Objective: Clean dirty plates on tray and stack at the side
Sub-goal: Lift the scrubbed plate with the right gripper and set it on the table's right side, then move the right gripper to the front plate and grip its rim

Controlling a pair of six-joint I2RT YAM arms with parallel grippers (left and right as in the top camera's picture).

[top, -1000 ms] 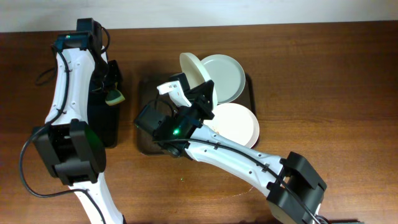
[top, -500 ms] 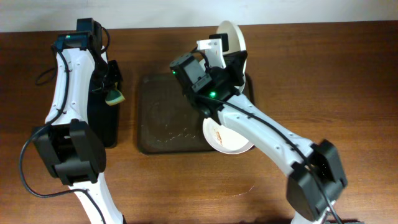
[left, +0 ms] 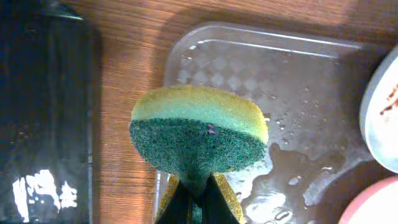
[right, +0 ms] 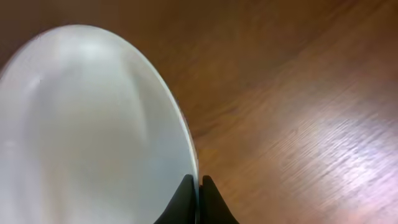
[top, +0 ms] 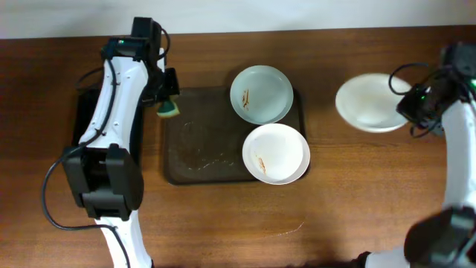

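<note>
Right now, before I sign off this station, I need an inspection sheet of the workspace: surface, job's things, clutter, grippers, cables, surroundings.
Surface: brown wooden table, glossy grain.
Job's things: large brown rectangular tray, wet, with specks. On it sit a pale blue-green round plate and a white round plate, both with orange-brown smears. A third white plate is right of the tray and looks clean.
Clutter: glossy black tray left of the brown one.
Grippers: left gripper shut on a yellow-and-green sponge over the tray's corner. Right gripper shut on the third plate's rim.
Cables: black cables loop along the arms, none across the tray.
Surroundings: pale wall strip behind the table; nothing else seen.
</note>
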